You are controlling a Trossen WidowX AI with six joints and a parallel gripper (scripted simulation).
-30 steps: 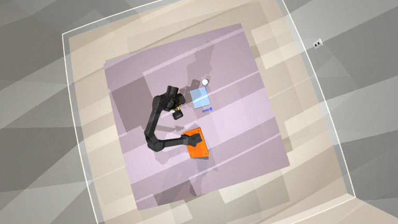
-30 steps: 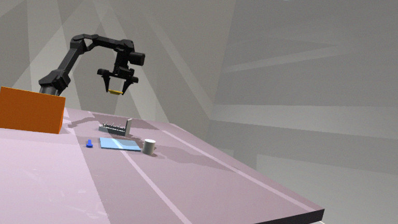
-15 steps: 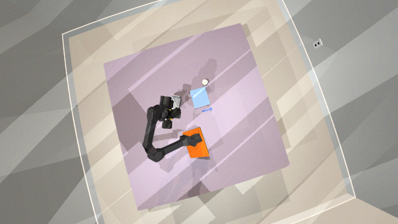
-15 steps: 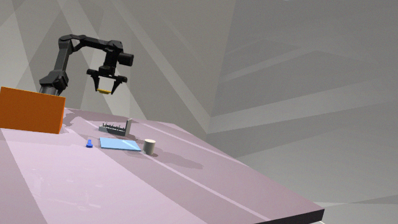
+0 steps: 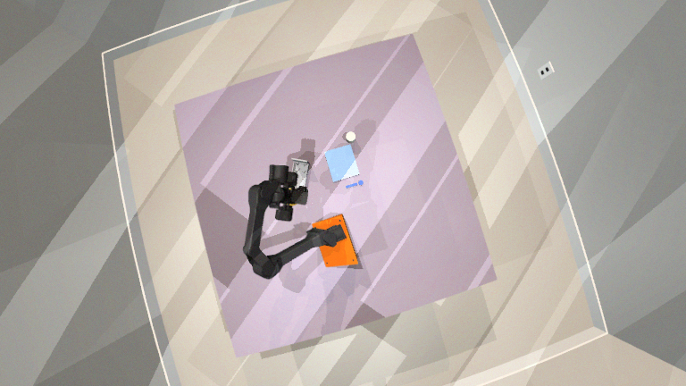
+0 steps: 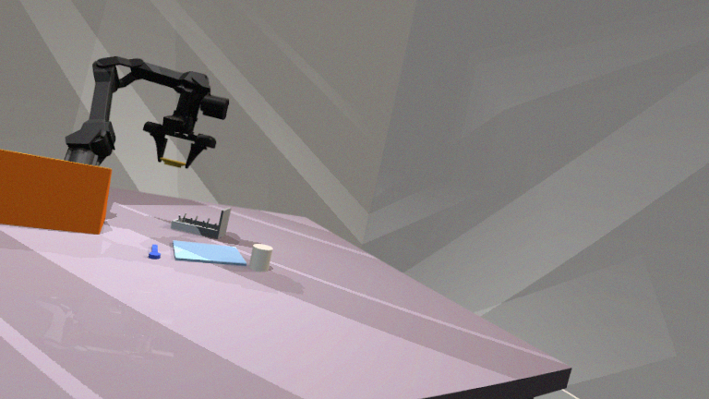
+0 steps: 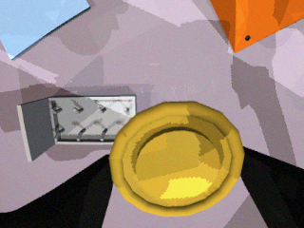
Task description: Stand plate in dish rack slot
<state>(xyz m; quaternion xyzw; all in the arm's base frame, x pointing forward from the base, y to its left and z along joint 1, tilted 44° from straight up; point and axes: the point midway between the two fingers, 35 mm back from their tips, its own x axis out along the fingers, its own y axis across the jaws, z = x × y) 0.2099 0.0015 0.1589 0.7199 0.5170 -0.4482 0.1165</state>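
The yellow plate [image 6: 174, 163] [image 7: 178, 159] is held roughly level, high above the table, with its hollow side towards the wrist camera. My gripper [image 6: 174, 163] [image 7: 175, 158] is shut on the plate, one finger at each side of its rim. In the top view the arm hides most of the plate. The grey dish rack [image 5: 300, 172] [image 6: 196, 227] [image 7: 85, 119] stands on the table below, with short pegs in two rows and a tall panel at one end. In the wrist view the plate covers the rack's other end.
A light blue board [image 5: 341, 163] [image 6: 209, 252] [image 7: 38, 21] lies beside the rack. A cream cylinder [image 5: 350, 136] [image 6: 260, 258] stands by the board. A small blue object [image 5: 351, 185] [image 6: 154, 252] lies at its other side. An orange block [image 5: 339, 254] [image 6: 52, 193] [image 7: 271, 21] is at the arm's base.
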